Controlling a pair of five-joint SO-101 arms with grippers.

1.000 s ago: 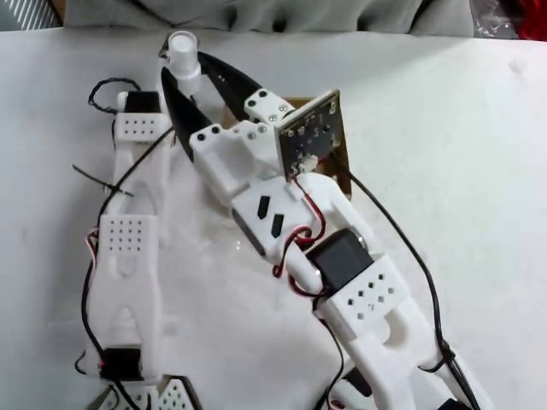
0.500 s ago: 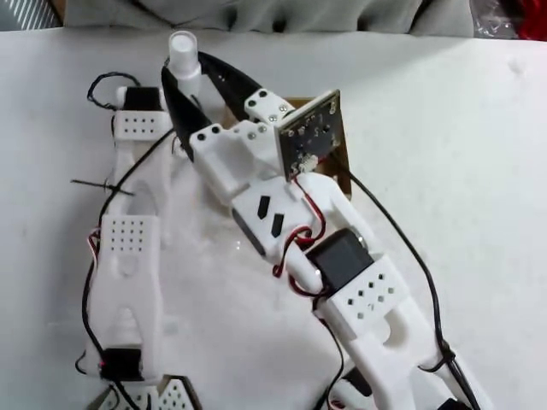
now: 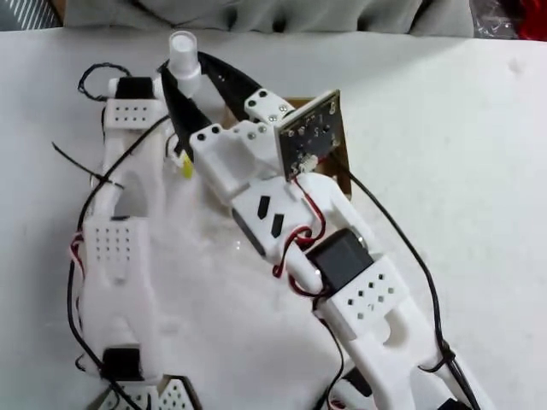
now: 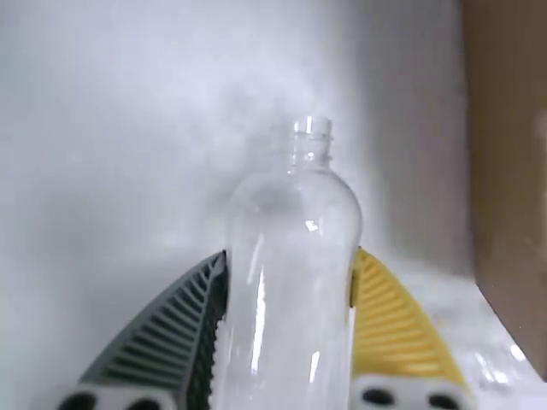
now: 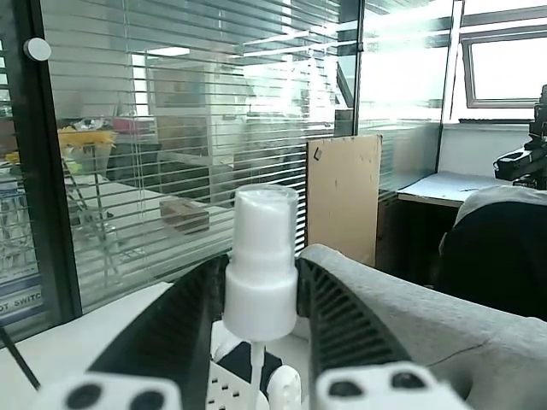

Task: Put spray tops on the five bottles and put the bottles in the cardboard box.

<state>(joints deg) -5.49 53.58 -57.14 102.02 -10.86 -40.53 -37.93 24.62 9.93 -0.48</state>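
Left wrist view — left pincer (image 4: 291, 256) closed on bottle (image 4: 295, 213), neck past fingertips | right pincer (image 5: 261, 260) clasps spray top (image 5: 263, 222)

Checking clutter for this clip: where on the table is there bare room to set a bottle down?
The widest free patch is the white table right of the right arm's cable. A narrower strip lies between the two arms. It is crowded at the far left-centre, around the spray top, bottle and cardboard box.
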